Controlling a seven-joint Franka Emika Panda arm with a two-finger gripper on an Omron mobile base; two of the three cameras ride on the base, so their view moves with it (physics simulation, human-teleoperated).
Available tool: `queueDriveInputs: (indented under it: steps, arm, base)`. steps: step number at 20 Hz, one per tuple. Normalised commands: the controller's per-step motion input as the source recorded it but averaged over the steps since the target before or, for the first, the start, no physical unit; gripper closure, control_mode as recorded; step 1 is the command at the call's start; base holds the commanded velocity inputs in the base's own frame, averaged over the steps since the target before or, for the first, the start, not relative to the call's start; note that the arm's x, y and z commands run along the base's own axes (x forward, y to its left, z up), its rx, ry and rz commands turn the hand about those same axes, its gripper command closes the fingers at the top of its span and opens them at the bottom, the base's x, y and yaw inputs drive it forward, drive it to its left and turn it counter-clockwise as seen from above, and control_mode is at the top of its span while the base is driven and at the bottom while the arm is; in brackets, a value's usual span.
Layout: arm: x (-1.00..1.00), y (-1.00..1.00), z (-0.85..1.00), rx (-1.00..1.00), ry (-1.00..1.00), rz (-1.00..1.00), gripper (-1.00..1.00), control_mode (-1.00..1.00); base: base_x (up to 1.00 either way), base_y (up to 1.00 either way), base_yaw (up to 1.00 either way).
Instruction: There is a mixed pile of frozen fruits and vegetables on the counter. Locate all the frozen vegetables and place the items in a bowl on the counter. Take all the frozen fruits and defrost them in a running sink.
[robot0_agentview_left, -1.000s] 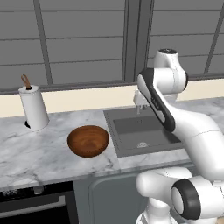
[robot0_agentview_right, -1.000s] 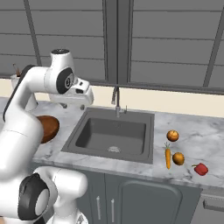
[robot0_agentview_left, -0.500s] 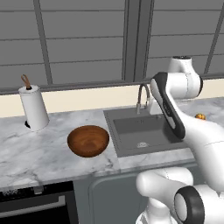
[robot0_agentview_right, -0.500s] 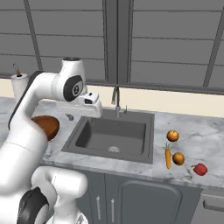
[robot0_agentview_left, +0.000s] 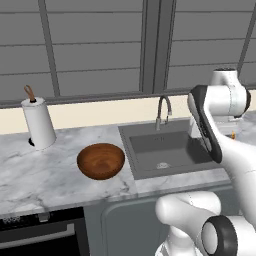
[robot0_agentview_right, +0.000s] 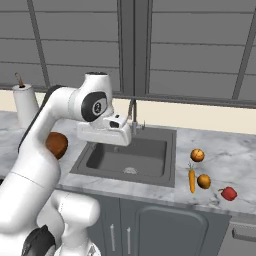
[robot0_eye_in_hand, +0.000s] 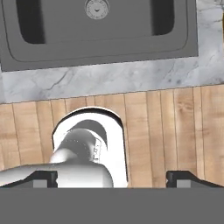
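Gripper above the front edge of the sink, jaws spread wide, nothing between them.

Carrot, two orange-brown balls and the red piece lie together on the counter right of the sink, near its front edge. Bowl sits on the counter left of the sink, with nothing visible in it; paper towel roll stands at the back edge.

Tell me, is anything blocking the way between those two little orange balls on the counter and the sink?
The carrot is in the way of the front one. The two orange balls lie on the counter just right of the sink, with otherwise bare marble between; the carrot and the red piece lie beside them.
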Motion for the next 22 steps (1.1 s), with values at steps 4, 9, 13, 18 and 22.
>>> queueDriveInputs:
  steps: [4, 9, 13, 18, 22]
  arm:
    - [-0.02, -0.82, -0.25, -0.02, 0.1, -0.02, -1.0, -1.0]
    - [0.09, -0.86, -0.32, -0.02, 0.05, 0.0, -1.0, -1.0]
    - [0.18, -0.68, -0.35, -0.07, 0.01, 0.0, -1.0, -1.0]
    - [0.16, -0.51, -0.41, -0.05, 0.0, 0.01, -1.0, -1.0]
    - [0.18, -0.45, -0.33, -0.01, 0.01, 0.02, -1.0, -1.0]
  base:
    - [0.0, 0.0, 0.0]
    - [0.0, 0.0, 0.0]
    - [0.0, 0.0, 0.0]
    - [0.0, 0.0, 0.0]
    - [0.0, 0.0, 0.0]
